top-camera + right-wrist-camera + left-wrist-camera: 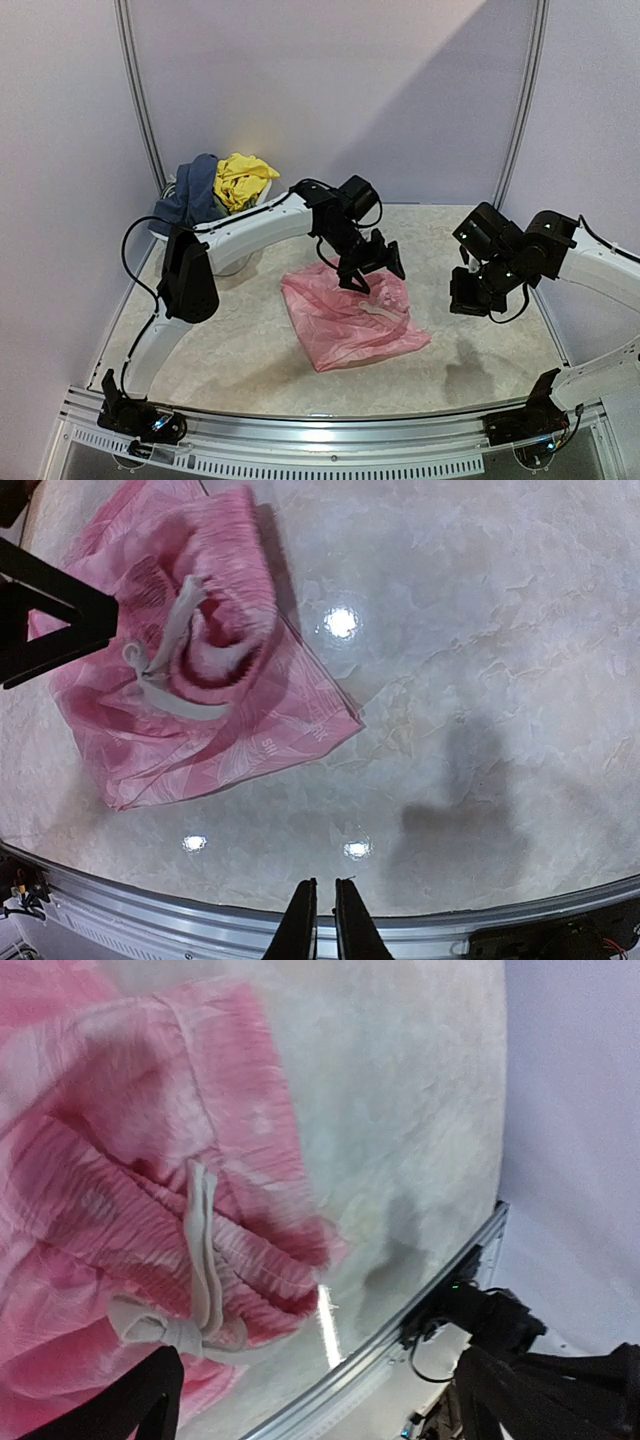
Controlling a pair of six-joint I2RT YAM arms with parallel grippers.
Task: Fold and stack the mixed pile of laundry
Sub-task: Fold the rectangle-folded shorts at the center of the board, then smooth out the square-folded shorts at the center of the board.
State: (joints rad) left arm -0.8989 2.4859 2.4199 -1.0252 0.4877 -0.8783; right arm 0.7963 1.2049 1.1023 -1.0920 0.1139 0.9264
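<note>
Laundry lies in two places in the top view. Pink drawstring shorts (350,320) are crumpled in the middle of the surface (470,360). A yellow piece (242,178) and a blue-grey piece (195,190) are heaped together at the far left corner. The left end effector (372,272) hangs over the shorts' far edge, fingers spread wide with nothing between them. The right arm (520,255) is well apart, to the right.

In the left wrist view the shorts fill the left half, and a knotted white drawstring (200,1280) lies across the gathered waistband. Two dark fingers show at the bottom.

In the right wrist view the right end effector (326,890) is closed and empty, fingers almost touching, above the surface's near edge. The shorts lie far left.
</note>
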